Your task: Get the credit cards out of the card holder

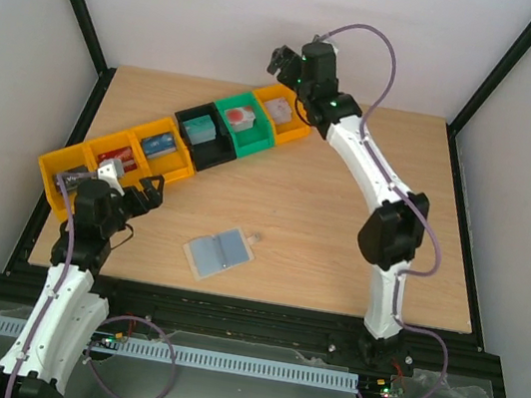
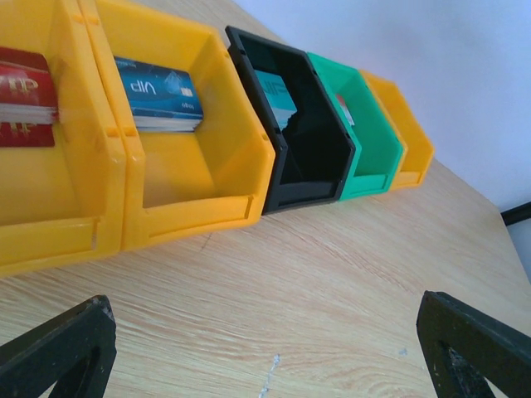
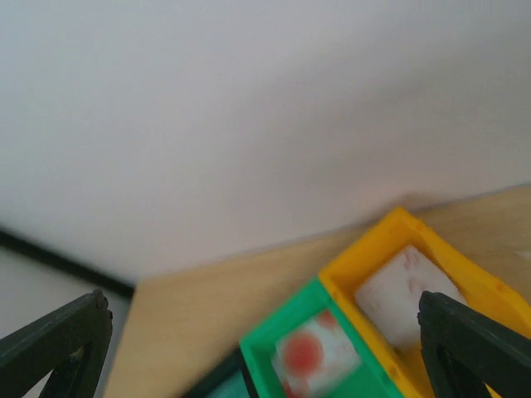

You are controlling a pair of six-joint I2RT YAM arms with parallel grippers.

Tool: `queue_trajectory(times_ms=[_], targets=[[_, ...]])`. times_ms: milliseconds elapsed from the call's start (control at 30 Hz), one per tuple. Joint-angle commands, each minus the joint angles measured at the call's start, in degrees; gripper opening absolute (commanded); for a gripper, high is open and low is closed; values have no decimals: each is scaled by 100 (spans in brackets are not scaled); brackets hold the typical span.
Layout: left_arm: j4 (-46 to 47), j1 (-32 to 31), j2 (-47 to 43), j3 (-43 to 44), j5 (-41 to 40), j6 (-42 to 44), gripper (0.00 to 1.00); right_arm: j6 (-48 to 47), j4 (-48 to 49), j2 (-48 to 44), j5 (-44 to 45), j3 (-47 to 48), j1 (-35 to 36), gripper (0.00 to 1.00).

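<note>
The card holder [image 1: 220,252] is lying open and flat on the desk [image 1: 340,241], toward 7 o'clock from the middle. Its light blue inside is facing up. Its long side is running from 8 o'clock to 2 o'clock, with the two halves sitting side by side along that line. Nothing is touching it.

The cards are sitting in a row of bins that is slanting from 9 o'clock up to 12 o'clock. A whitish credit card [image 3: 398,294] with pink-red marks is lying in the last yellow bin [image 1: 296,133]. A white card with a red spot [image 1: 241,119] is resting in the green bin [image 1: 257,144]. A teal card [image 1: 199,130] is sitting in the black bin [image 1: 213,158]. A blue card [image 2: 162,95] and a red card [image 2: 25,95] are each lying in a yellow bin of their own.

The left tool [image 1: 135,194] is hanging at 9 o'clock, just in front of the yellow bins. It is pointing at them. Its fingers [image 2: 58,348] are standing wide apart. They are holding nothing, and only bare desk is showing between them.

The right tool [image 1: 292,62] is hanging high at 12 o'clock, over the last yellow bin. Its fingers [image 3: 477,348] are standing wide apart too. They are holding nothing and touching nothing.
</note>
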Motion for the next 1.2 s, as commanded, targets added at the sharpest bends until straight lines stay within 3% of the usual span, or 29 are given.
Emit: queue_trajectory(times_ms=[0,167,300,433,600,767,933,1167], targets=[[14,28,189,42,243,-310,99,-1692,-1750,-810,-897,-1064,426,96],[-370,27,514,133,170,-661,99,-1925,-2471,-1670,-382,-3107,1631,92],[-614,22,899,153,319,-1042,99,-1534,-2477,-1824,-49,-3930,2690,89],[-734,18,1213,-27,516,-1360,99,-1263,-2208,-1547,-153,-4338,3196,85],[-818,17,1364,-117,567,-1426,99,-1021,-2026,-1281,-263,-4776,3295,76],[-736,17,1463,-152,614,-1429,99,-884,-1658,-1247,-283,-5170,3297,74],[-515,18,1503,-265,699,-1508,99,-772,-1412,-808,-9,-5015,3239,66],[214,-53,1766,-463,882,-1605,99,-234,-704,-723,-17,-4989,2449,60]])
